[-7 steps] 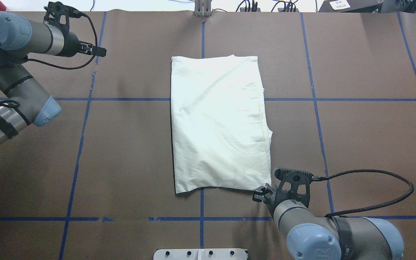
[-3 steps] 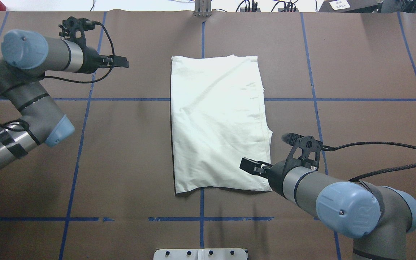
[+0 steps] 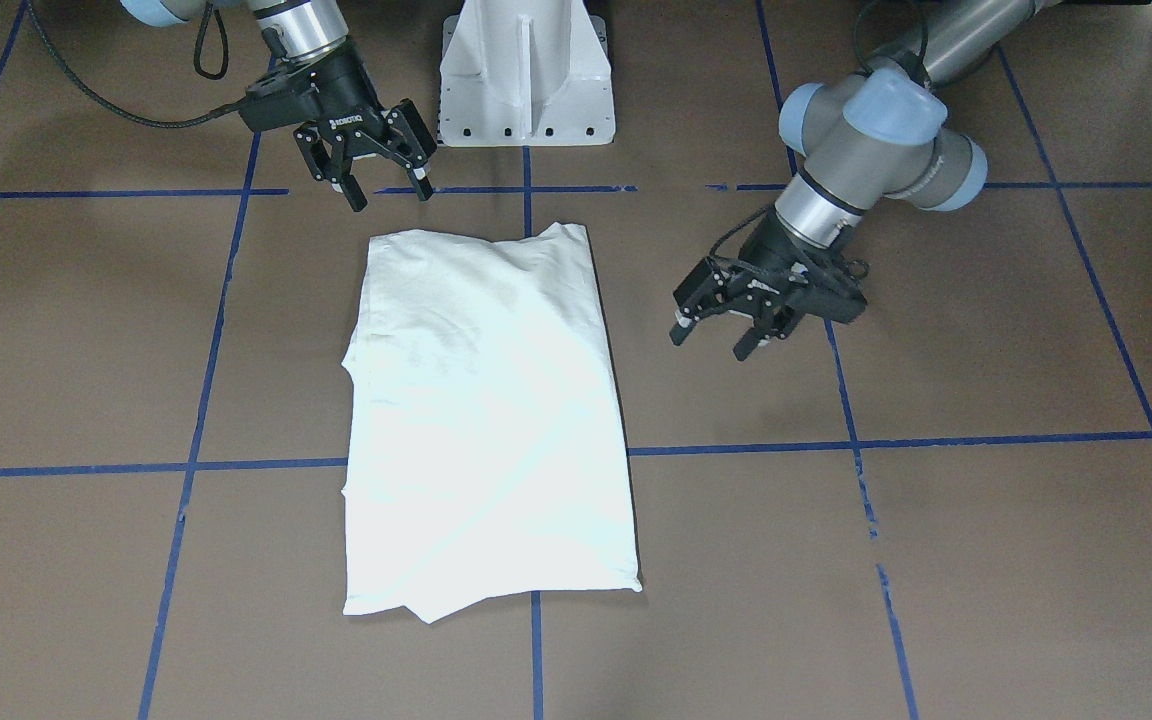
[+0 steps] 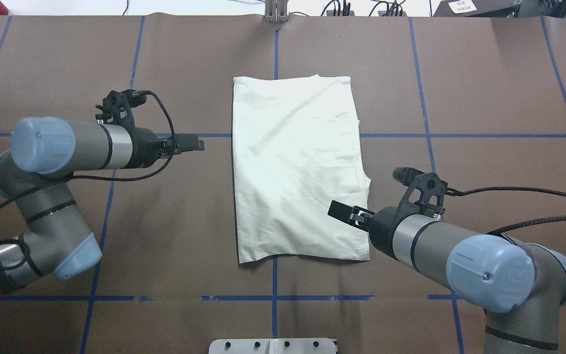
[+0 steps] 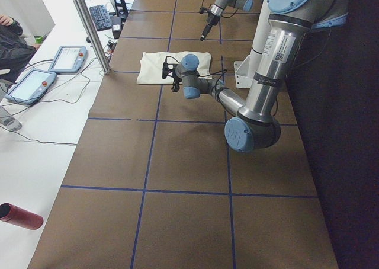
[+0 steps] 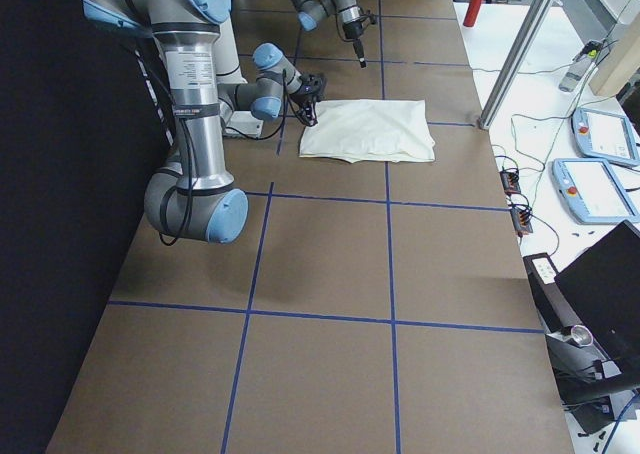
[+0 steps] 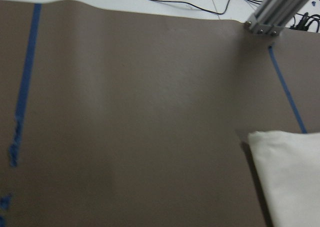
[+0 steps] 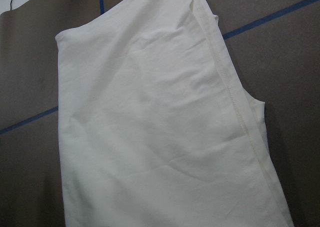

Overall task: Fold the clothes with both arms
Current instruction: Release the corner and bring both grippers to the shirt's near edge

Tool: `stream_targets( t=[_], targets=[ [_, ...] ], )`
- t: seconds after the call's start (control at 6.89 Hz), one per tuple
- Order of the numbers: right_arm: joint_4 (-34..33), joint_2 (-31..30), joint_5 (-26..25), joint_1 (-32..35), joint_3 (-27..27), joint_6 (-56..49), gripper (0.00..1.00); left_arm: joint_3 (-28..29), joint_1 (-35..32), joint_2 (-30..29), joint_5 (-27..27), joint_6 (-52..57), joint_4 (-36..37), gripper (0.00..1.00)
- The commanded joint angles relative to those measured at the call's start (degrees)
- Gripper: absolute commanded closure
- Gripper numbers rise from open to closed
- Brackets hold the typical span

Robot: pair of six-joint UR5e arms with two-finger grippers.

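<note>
the shirt lies flat in the middle of the bench, folded into a tall rectangle with its plain cream side up and no print showing. its long sides run away from the robot, and a blue tape line crosses under it.

the left claw hangs over bare bench on the robot's left of the shirt, about level with the middle of the long left edge. a strip of brown bench shows between them. its fingers stand apart and hold nothing. the left wrist view shows mostly bench, with one corner of the shirt at the lower right.

the right claw is by the shirt's corner nearest the robot on the robot's right. from overhead its tip overlaps the cloth just inside the right edge; from the front it sits off the near edge, above the bench. its fingers are spread too, with nothing between them. the right wrist view looks down on the shirt, a stitched hem running along one side.
</note>
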Motion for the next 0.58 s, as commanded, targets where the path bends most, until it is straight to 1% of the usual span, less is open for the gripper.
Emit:
stream_targets(
  t=[0.0,0.15,0.29,0.44],
  targets=[
    [1.0,-0.3,0.1,0.7,0.0,2.2,0.00,-3.4,11.0,1.6,9.0,-14.0,0.5,0.03],
    [1.0,-0.3,0.1,0.7,0.0,2.5,0.00,-3.4,15.3,1.5,14.0,-21.6,0.5,0.27],
    [1.0,-0.4,0.1,0.7,-0.1,2.8,0.00,-3.2,16.9,1.4,14.9,-24.4,0.5,0.33],
    [1.0,-0.4,0.1,0.6,-0.2,2.9,0.00,-2.8,18.0,1.4,15.9,-25.5,0.5,0.33]
  ],
)
